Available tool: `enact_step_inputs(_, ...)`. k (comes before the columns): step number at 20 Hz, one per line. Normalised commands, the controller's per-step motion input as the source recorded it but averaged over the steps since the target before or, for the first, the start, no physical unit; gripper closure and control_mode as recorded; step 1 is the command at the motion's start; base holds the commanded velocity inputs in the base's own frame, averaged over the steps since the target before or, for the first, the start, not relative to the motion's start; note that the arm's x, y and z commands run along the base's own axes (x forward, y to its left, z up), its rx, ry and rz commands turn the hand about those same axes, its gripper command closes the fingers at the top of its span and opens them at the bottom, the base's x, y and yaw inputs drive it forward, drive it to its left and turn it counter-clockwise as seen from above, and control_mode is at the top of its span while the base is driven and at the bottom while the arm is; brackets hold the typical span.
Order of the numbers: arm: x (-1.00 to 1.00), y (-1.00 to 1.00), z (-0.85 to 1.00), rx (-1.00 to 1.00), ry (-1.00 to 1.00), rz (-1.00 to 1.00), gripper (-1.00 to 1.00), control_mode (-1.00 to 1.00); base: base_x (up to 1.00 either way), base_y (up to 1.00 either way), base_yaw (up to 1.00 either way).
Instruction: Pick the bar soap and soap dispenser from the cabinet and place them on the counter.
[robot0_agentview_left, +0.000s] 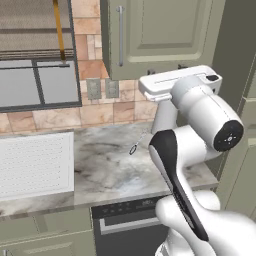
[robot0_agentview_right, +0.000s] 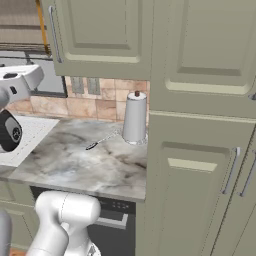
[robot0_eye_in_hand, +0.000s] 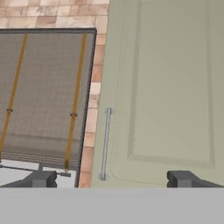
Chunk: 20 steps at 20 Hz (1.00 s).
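The cabinet (robot0_agentview_left: 160, 35) hangs closed on the wall above the counter (robot0_agentview_left: 110, 165), so the bar soap and soap dispenser cannot be seen. Taking that cabinet as the landmark and reading the left base view from left to right: far to its left sits a blind-covered window (robot0_agentview_left: 35, 55); below it, a white perforated panel (robot0_agentview_left: 35, 165) lies on the counter. Two wall outlets (robot0_agentview_left: 102, 88) sit just under the cabinet's lower left corner. The silver bar handle (robot0_agentview_left: 120, 36) runs upright along the door's left edge. Under the cabinet, a small dark utensil (robot0_agentview_left: 134, 148) lies on the stone. In the hand view the gripper (robot0_eye_in_hand: 111, 177) faces the door, its fingertips (robot0_eye_in_hand: 181, 178) standing wide apart, holding nothing. In the right base view a paper-towel roll (robot0_agentview_right: 135, 119) stands below the cabinet's right end.
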Motion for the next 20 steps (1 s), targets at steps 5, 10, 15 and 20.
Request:
enact_step_inputs(5,0.18,0.00,-0.05,0.00,0.00,0.00,-1.00,-1.00,0.00,0.00,0.00)
enact_step_inputs(10,0.26,0.06,0.00,0.00,0.00,0.00,-1.00,-1.00,0.00,0.00,0.00)
enact_step_inputs(15,0.26,0.08,0.00,0.00,0.00,0.00,-1.00,-1.00,0.00,0.00,0.00)
enact_step_inputs(20,0.25,0.08,0.00,0.00,0.00,0.00,-1.00,-1.00,0.00,0.00,0.00)
